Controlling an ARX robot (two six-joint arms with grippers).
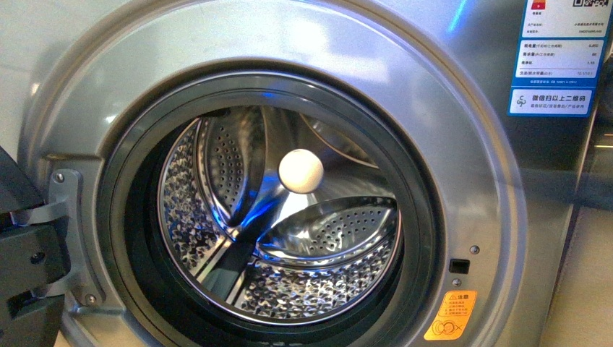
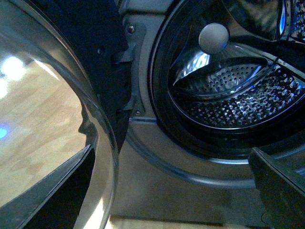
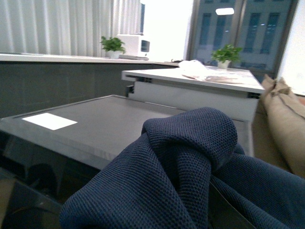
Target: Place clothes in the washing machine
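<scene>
Washing machine (image 1: 463, 181): one, a silver-grey front loader that fills the front view.
Porthole: one, round and ringed by a dark gasket (image 1: 123, 238), standing open.
Door (image 2: 52, 109): one, swung out to the robot's left, with its curved glass close to the left wrist camera and reflecting a pale wood floor.
Hinge (image 1: 63, 210): one metal bracket on the left edge of the porthole, joining the door to the front panel.
Drum (image 1: 289, 289): one; only perforated steel, its raised ribs and the hub show inside.
Hub (image 1: 301, 170): one cream round knob at the back of the drum.
Stickers: one yellow warning sticker (image 1: 450, 316) at the lower right of the front panel and two blue-white labels (image 1: 556, 50) stacked at the upper right.
Clothes (image 3: 190, 162): one dark navy garment with a fine ribbed knit, bunched into a knot-like fold right at the right wrist camera.
Left gripper (image 2: 171, 157): spread wide with nothing between its two dark fingers (image 2: 281, 186), low in front of the porthole beside the door.
Right gripper: mostly covered by the fabric and clamped on it.
Behind the garment: one grey tabletop (image 3: 95, 124) and two potted plants (image 3: 113, 44).
</scene>
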